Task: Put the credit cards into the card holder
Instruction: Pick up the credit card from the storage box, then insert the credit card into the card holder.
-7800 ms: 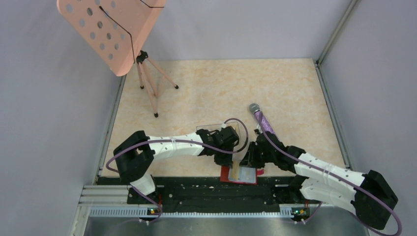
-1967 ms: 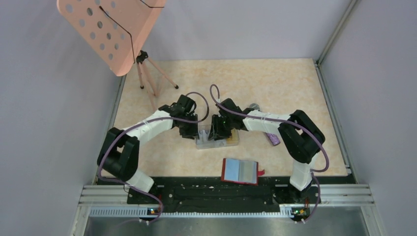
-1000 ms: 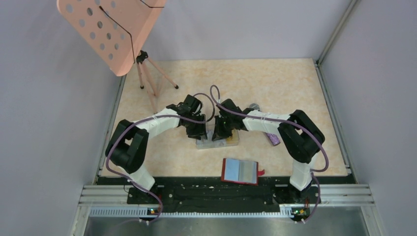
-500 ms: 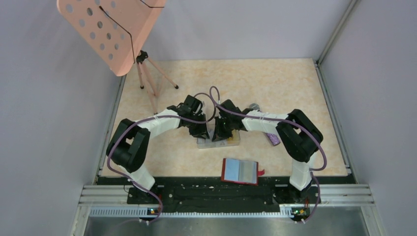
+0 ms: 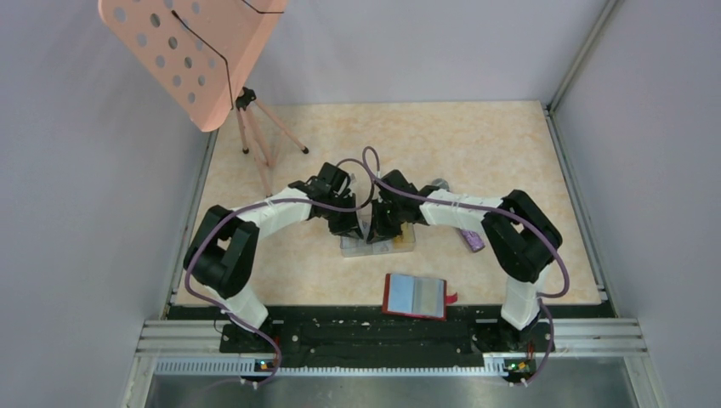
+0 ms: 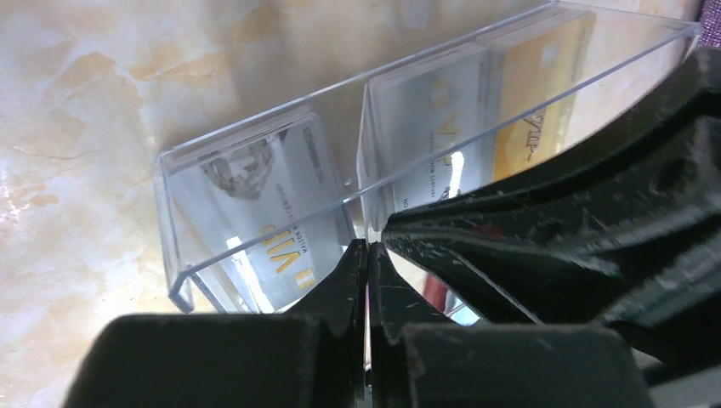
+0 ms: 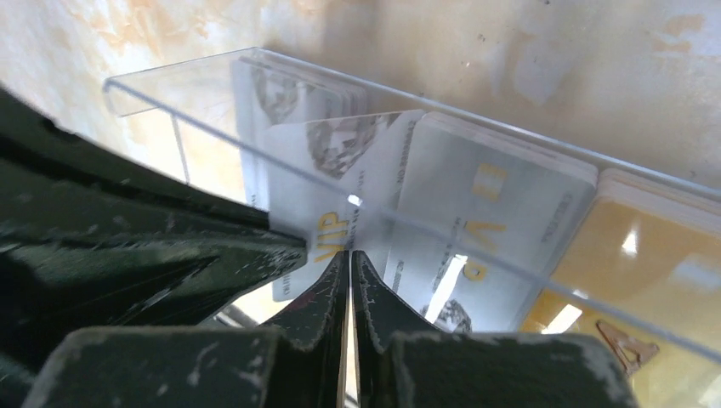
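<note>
Taking out of a card is going on at the clear box, which is standing near the middle of the tabletop point(image 5: 476, 153), well apart from the red card holder lying open by the near edge; both arms are reaching in over it from either side. Most credit cards point(image 7: 489, 212) are lying in flat stacks in its compartments, pale ones in two slots and yellow ones at one end; one pale card point(image 7: 327, 200) is leaning askew across a divider instead of lining up with its neighbours. The right hand point(image 7: 349, 255) is showing its fingers pressed together on the lower edge of that card, and I am judging this to be a thin pinch; the left hand point(image 6: 367, 251) is likewise showing fingers pressed flat together, tips sitting at the box's near wall, with nothing visibly between them.

Doing this well is calling for gripping the tilted card and lifting it out of the box; the left hand is looking best placed to be steadying the light box, since a skewed push could be tipping or sliding it; letting go should be waiting until the card is in the red card holder.
</note>
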`<state>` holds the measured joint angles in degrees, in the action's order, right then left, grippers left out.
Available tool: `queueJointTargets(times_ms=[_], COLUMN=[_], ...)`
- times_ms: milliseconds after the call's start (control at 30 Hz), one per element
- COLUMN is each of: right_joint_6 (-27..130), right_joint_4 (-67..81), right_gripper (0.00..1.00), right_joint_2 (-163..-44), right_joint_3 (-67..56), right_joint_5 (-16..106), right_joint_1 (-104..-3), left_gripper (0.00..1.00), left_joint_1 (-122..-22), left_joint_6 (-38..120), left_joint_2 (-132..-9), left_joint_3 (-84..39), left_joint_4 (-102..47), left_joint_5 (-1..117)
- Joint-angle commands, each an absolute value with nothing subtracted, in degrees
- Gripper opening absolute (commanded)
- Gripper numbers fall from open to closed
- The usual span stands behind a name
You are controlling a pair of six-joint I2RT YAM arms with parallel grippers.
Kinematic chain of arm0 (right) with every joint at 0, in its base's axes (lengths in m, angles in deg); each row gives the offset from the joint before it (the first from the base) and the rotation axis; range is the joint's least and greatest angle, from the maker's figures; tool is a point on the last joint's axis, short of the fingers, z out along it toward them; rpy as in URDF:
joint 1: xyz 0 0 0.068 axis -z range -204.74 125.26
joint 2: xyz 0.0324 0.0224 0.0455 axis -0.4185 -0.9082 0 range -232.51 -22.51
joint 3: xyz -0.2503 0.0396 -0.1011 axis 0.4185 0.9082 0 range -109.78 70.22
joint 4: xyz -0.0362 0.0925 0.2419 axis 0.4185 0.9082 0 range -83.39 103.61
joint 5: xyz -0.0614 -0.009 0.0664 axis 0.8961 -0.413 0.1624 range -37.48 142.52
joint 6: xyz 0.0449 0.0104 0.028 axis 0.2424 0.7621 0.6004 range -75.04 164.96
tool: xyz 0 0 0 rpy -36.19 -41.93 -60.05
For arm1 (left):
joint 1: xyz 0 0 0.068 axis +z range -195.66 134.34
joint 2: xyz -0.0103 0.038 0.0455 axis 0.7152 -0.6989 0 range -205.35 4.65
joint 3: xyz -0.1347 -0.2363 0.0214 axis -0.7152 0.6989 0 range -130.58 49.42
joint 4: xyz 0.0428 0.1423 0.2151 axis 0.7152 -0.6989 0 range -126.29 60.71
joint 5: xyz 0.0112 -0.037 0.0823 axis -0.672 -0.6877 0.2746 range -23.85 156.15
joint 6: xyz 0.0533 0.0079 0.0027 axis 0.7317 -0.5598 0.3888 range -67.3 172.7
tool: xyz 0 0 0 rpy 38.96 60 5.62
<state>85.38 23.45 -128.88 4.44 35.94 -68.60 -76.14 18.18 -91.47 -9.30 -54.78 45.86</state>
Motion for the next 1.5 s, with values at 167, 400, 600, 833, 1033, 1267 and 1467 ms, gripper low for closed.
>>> queueJointTargets(times_ms=[167,400,600,833,1033,1267,1467], right_joint_6=[83.2,84.5,85.8,88.2,92.4,94.9,96.0], right_joint_4=[26.6,28.2,29.8,35.8,38.9,39.6,40.1], right_gripper=[0.21,0.36,0.41,0.39,0.30,0.19,0.11], right_joint_2=[-113.6,-104.8,-97.6,-85.7,-76.5,-73.0,-72.6], right_joint_3=[1.8,6.5,12.4,22.1,33.0,42.1,46.3], right_joint_5=[41.1,43.1,43.9,45.9,46.4,45.8,45.9], right_joint_1=[-69.3,-69.2,-68.9,-68.6,-68.6,-68.6,-68.6], left_gripper=[0.00,0.00,0.00,0.00,0.00,0.00,0.00], left_joint_1=[-76.7,-76.7,-76.8,-78.5,-86.3,-96.1,-100.3], left_joint_6=[19.1,19.3,17.7,11.1,3.0,-5.4,-9.3], left_joint_2=[-84.1,-75.8,-69.6,-63.1,-62.6,-69.4,-74.9], left_joint_3=[-12.0,-11.8,-9.6,-0.3,7.9,12.7,14.5], left_joint_4=[-55.7,-58.4,-57.7,-48.9,-37.7,-23.0,-15.0], left_joint_5=[49.9,54.4,50.0,39.6,41.2,44.5,45.9])
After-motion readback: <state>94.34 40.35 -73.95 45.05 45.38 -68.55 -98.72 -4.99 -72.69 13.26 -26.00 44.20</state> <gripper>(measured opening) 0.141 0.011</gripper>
